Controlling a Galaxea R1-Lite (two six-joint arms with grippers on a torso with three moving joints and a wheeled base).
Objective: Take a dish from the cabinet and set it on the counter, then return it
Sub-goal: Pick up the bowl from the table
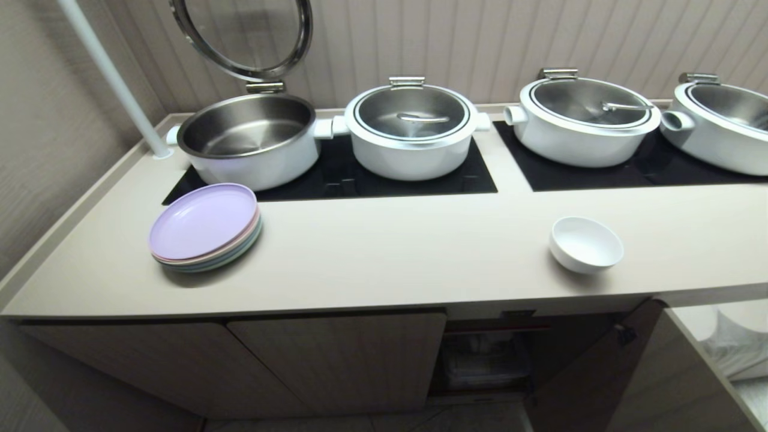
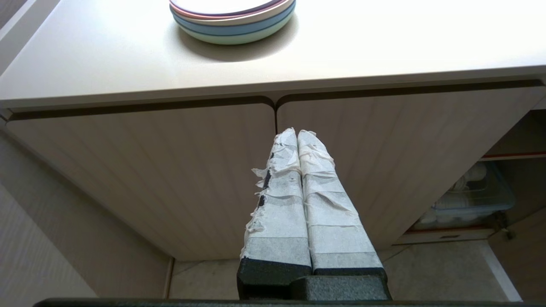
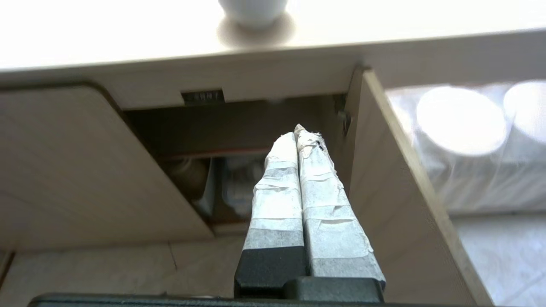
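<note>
The dish (image 1: 586, 243), a small white bowl, stands upright on the beige counter (image 1: 408, 252) near its front edge, above the open cabinet (image 1: 492, 360). Its base (image 3: 253, 10) shows in the right wrist view. The cabinet door (image 3: 396, 187) is swung open, and a black label (image 3: 202, 96) sits above the opening. My right gripper (image 3: 298, 132) is shut and empty, low in front of that opening. In front of the closed doors (image 2: 170, 170) further left, my left gripper (image 2: 297, 133) is shut and empty. Neither arm shows in the head view.
A stack of pastel plates (image 1: 206, 227) lies on the counter's left. Several white pots (image 1: 411, 129) stand on black glass panels (image 1: 372, 174); the leftmost has its lid raised. A clear bin (image 2: 469, 198) sits below the cabinet's red-edged shelf. White wrapped rolls (image 3: 460, 123) lie right of the door.
</note>
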